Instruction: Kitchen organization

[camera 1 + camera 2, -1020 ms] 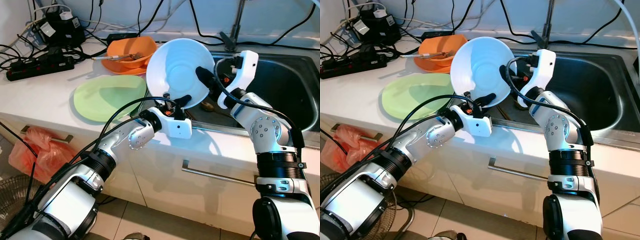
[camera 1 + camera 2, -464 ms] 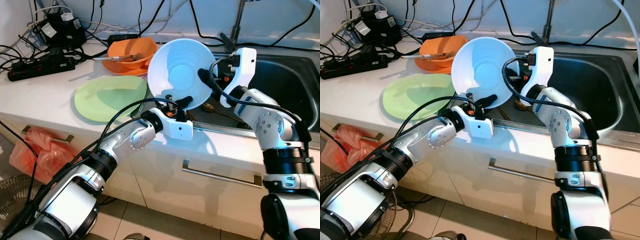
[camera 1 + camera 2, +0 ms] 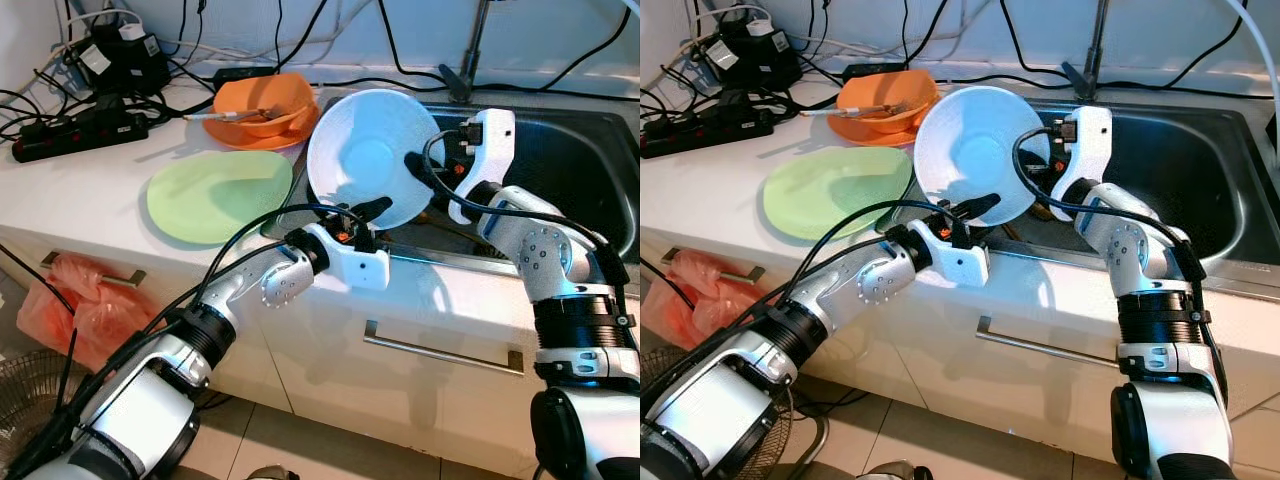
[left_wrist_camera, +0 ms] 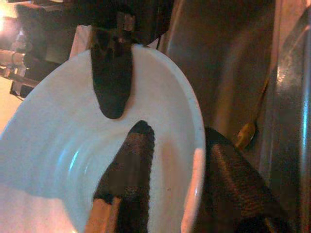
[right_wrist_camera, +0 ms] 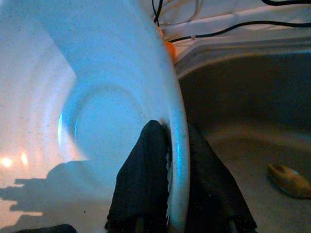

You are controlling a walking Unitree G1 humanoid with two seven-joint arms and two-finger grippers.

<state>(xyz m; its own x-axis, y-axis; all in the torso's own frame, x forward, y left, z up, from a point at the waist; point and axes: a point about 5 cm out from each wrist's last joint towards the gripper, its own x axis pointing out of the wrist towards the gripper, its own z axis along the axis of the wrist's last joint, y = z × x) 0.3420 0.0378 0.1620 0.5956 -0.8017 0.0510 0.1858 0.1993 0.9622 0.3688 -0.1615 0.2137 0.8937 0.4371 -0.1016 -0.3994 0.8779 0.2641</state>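
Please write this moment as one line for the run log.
left end effector: open around white bowl lower rim | right end effector: shut on right rim | bowl: tilted, above sink edge | green plate: on counter

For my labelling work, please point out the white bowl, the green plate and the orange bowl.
white bowl point(image 3: 365, 155), left eye view, inner bottom.
green plate point(image 3: 215, 195), left eye view, flat middle.
orange bowl point(image 3: 285, 92), left eye view, inner wall.

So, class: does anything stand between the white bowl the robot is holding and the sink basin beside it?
Nothing visible blocks the way. The white bowl is held tilted at the sink's left edge, with the left hand on its lower rim and the right hand on its right rim. The basin beside it looks open.
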